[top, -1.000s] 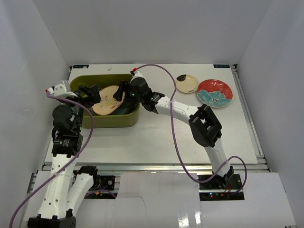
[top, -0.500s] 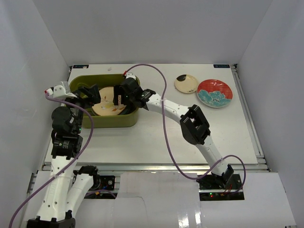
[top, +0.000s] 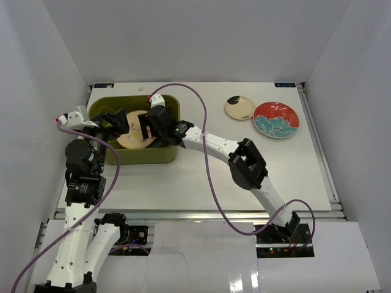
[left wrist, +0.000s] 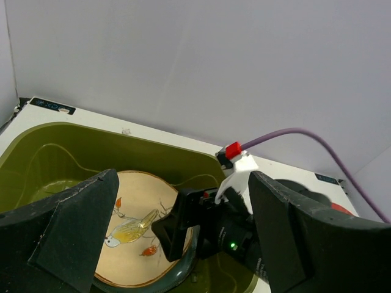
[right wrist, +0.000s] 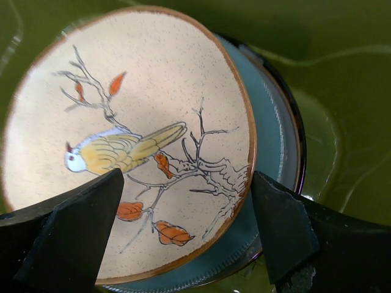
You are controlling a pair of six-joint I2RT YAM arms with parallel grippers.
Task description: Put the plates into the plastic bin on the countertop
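right hand [top: 145, 126] apart above bird plate [top: 129, 140] in bin [top: 143, 157] | red plate [top: 276, 119], small plate [top: 239, 108] right of bin | right arm nearer

- cream bird plate [right wrist: 128, 165] covers the plate beneath [right wrist: 278, 152]; only a blue-grey, dark-rimmed crescent shows
- number of plates stacked under it: cannot tell
- right gripper [right wrist: 186, 201] fingers cut off by the wrist view's lower edge
- small cream plate [top: 239, 107]: dark motif too small to read from above
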